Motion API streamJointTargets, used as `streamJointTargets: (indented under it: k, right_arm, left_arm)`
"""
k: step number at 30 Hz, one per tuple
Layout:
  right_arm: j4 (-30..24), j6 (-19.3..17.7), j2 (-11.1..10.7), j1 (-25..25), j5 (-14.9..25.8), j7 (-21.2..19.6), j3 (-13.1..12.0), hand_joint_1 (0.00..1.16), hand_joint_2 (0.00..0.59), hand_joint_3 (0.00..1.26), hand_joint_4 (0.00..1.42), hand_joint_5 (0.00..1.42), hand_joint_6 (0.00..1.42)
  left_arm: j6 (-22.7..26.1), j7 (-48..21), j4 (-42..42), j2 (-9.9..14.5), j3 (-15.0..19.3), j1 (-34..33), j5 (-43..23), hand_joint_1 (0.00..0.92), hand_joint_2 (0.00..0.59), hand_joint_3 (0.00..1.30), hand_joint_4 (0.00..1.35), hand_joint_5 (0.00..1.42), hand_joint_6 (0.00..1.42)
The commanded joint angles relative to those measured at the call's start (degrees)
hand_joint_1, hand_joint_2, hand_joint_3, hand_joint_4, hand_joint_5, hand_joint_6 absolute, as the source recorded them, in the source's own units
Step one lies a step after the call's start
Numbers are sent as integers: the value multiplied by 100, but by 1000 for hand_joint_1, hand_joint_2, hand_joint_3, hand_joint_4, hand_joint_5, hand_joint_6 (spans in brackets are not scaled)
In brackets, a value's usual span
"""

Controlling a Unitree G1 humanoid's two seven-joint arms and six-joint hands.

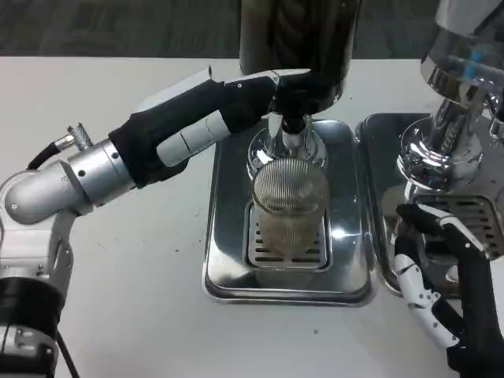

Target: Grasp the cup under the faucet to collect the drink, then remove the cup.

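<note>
A ribbed clear cup (289, 211) stands upright on the drip grate of a shiny steel tray (228, 276), right under the faucet (290, 135) of a dark drink dispenser (298, 35). The cup looks partly filled with a pale drink. My left hand (236, 102) reaches across from the left, its fingers up at the faucet's lever above the cup; the dark dispenser hides how they lie. At the lower right my right hand (437, 287) hangs beside the tray, apart from the cup, fingers spread, holding nothing.
A second chrome dispenser (461, 87) with its own steel tray (378, 157) stands at the right, just behind my right hand. White table (118, 260) stretches left of the tray, below my left forearm.
</note>
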Motion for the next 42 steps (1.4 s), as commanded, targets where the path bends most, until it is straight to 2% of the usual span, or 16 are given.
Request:
streamJointTargets:
  k: [1, 18, 24, 42]
  right_arm:
    - [-95, -60, -28, 42, 47, 27, -35, 343, 429, 406, 361, 340, 433]
    - [-32, -72, -31, -7, 71, 58, -40, 342, 429, 397, 361, 340, 424]
    - [-18, -82, -41, -32, 66, 58, -45, 342, 429, 397, 361, 336, 424]
    - [60, -129, -65, -155, 126, 86, -26, 341, 429, 384, 361, 330, 419]
  left_arm:
    - [-240, -91, 21, 91, -158, 229, 199, 0, 84, 200, 124, 163, 57]
    - [-763, 78, -223, 199, -362, 355, 236, 0, 92, 208, 134, 173, 70]
    - [-1099, 271, -459, 299, -483, 432, 400, 0, 93, 209, 134, 175, 71]
    - [-1522, 757, -448, 494, -627, 458, 682, 0, 90, 210, 135, 167, 76]
